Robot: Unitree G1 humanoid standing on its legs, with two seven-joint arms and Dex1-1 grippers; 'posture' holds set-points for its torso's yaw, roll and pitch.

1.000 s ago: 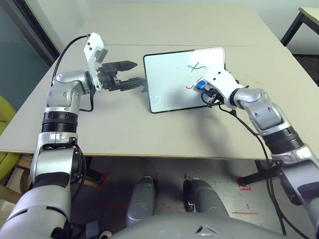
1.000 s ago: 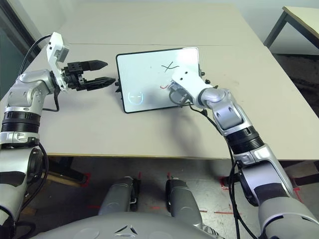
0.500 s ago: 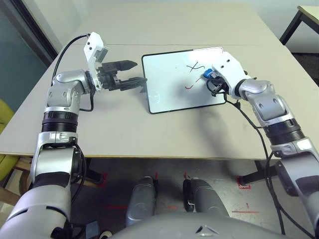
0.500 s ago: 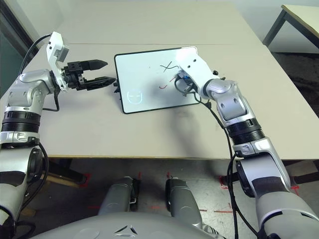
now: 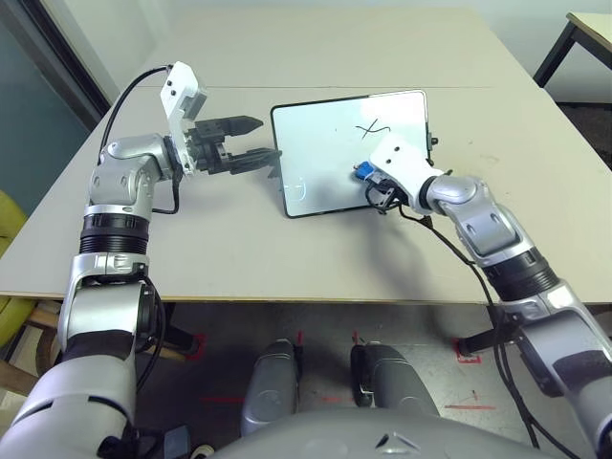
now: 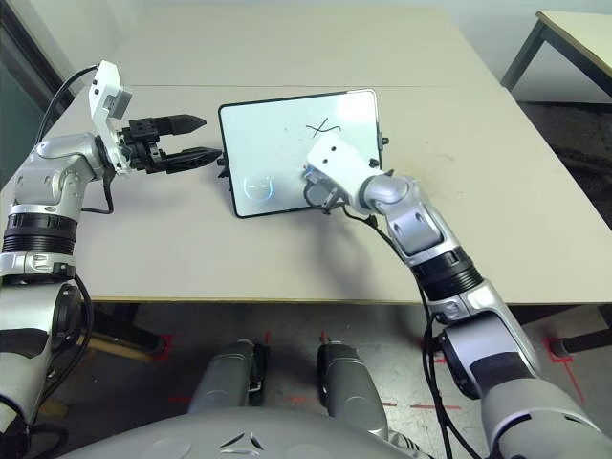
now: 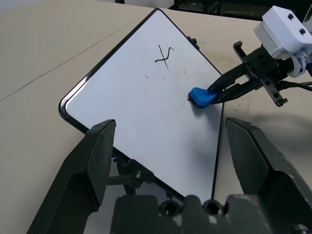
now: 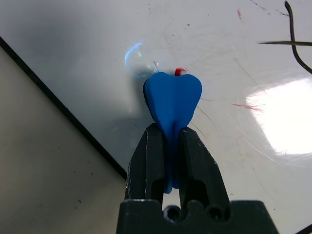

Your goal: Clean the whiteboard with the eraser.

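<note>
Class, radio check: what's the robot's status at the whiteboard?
Right gripper: jaws shut on blue eraser, on whiteboard. Left gripper: jaws open, empty. Black mark remaining; nothing blocking eraser.

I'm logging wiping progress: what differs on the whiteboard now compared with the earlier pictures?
The right end effector has moved the blue eraser toward the robot and to its left across the whiteboard. The red curved stroke is now under the eraser, with a bright red bit still showing at the eraser's edge. Unchanged: the eraser's grip, the black cross-like mark and the open left end effector.
</note>
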